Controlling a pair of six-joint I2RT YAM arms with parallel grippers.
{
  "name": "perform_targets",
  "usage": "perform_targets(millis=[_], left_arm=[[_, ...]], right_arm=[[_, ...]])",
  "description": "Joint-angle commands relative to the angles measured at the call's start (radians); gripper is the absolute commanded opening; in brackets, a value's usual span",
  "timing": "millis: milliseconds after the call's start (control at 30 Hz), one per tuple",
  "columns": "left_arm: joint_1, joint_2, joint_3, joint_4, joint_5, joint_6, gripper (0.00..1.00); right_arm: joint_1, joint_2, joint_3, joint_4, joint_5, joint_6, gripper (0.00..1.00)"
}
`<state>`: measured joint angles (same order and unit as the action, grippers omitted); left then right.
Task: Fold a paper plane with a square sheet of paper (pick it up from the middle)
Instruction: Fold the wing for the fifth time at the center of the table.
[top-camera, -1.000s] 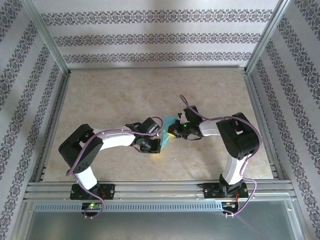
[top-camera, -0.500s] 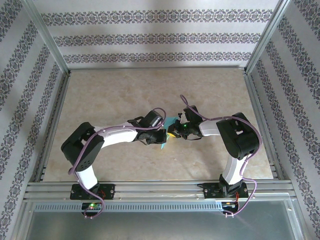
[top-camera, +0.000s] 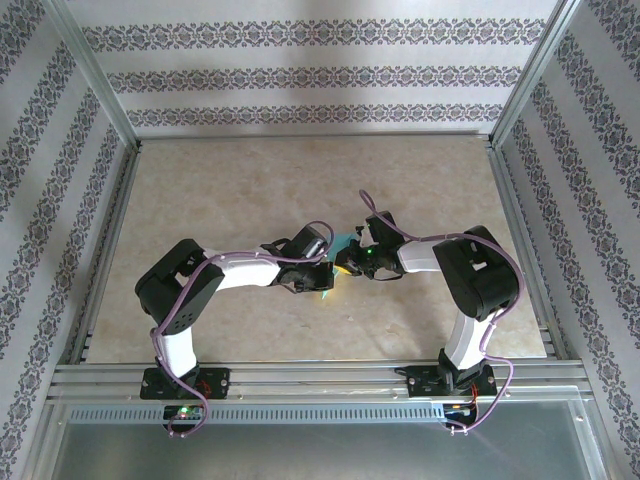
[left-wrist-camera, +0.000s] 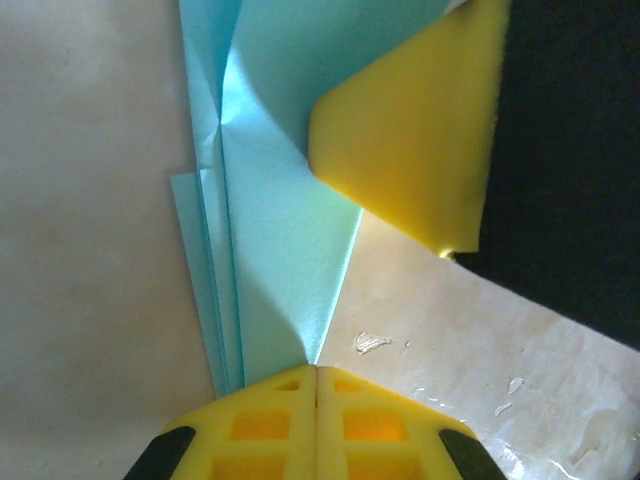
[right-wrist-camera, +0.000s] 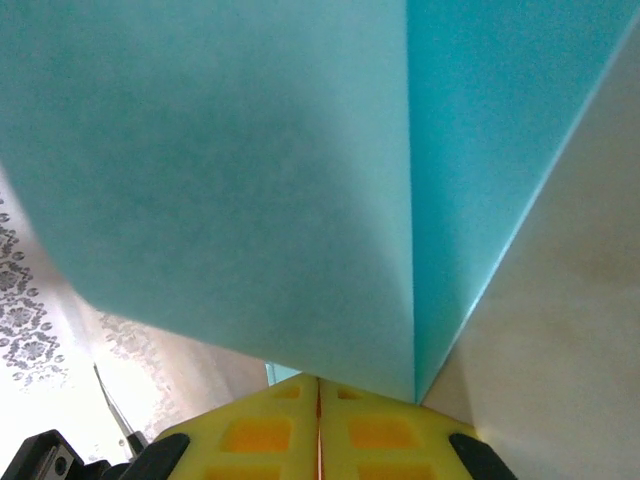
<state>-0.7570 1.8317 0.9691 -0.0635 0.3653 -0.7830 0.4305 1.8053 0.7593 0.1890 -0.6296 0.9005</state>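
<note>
Both clamped on the square sheet of paper (left-wrist-camera: 280, 250) (creased), left gripper (left-wrist-camera: 316, 375), right gripper (right-wrist-camera: 318, 385), table (top-camera: 250, 180) beneath.

Left claw (top-camera: 325, 272): swung up and to the right from its spot below-left of the square sheet of paper (top-camera: 342, 244). It now sits hard against the sheet, just beside my right claw (top-camera: 346, 266). Its jaws eased the last bit together and now pinch a folded corner of the paper.

Left elbow slid right and forward with the reach, forearm stretched flatter over the surface (top-camera: 250, 190). Cable loop at that wrist arches higher.

From above, less teal shows than a second ago: my left wrist covers most of it, leaving a sliver above and a tip below.
</note>
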Motion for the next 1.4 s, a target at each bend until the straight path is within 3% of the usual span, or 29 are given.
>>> perform_targets(millis=[0,300,800,1367], left_arm=[[0.012,0.008,-0.039,-0.031,-0.011,-0.005,0.00],[0.028,-0.004,-0.078,0.018,0.034,0.001,0.00],[0.036,-0.061,-0.091,0.079,0.071,-0.018,0.00],[0.044,-0.033,-0.099,0.061,0.012,-0.038,0.00]], right_arm=[[0.014,-0.026,0.008,-0.059,0.056,-0.048,0.09],[0.025,-0.106,-0.027,-0.079,0.073,-0.105,0.09],[0.077,0.012,0.012,-0.178,0.132,-0.097,0.07],[0.076,0.002,0.021,-0.177,0.123,-0.082,0.07]])
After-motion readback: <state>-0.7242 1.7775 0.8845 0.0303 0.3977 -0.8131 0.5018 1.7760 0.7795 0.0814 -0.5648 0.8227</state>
